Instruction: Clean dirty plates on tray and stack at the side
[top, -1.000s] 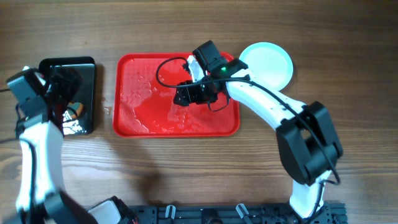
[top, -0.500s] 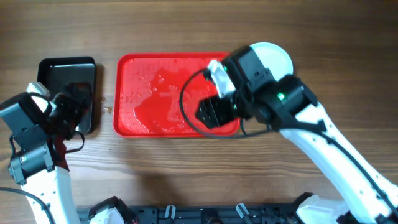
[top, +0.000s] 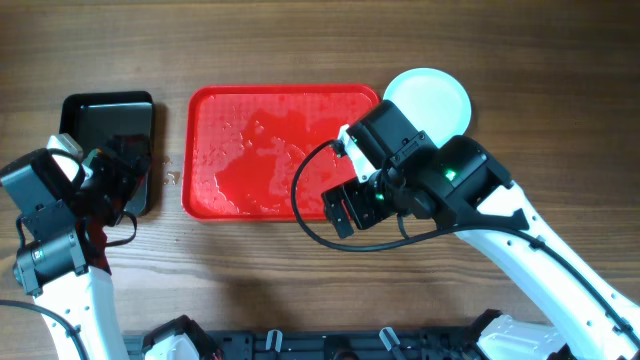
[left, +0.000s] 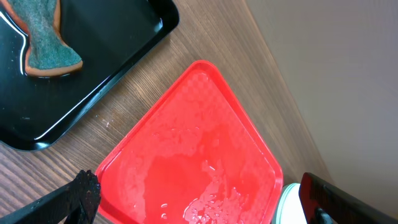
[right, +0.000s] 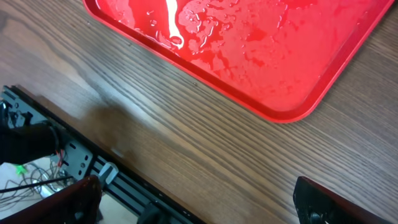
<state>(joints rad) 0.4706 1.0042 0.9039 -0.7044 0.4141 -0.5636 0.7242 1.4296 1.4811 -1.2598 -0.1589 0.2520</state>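
Observation:
The red tray (top: 240, 130) lies mid-table, wet and holding no plates; it also shows in the left wrist view (left: 199, 155) and the right wrist view (right: 261, 37). Pale aqua-white plates (top: 432, 98) are stacked right of the tray's far right corner, partly hidden by my right arm; an edge of the stack shows in the left wrist view (left: 287, 205). My right gripper (top: 350, 205) is open and empty, raised over the tray's front right edge (right: 199, 202). My left gripper (top: 118, 175) is open and empty over the black tray's near edge (left: 199, 199).
A smaller glossy black tray (top: 100, 120) sits left of the red tray, holding a green sponge with an orange edge (left: 42, 40). Water drops lie between the two trays. A black rail runs along the table's front edge (right: 93, 168).
My right arm has drawn back from the tray's middle toward the front right edge and risen. My left arm has pulled back toward the front, still over the black tray.

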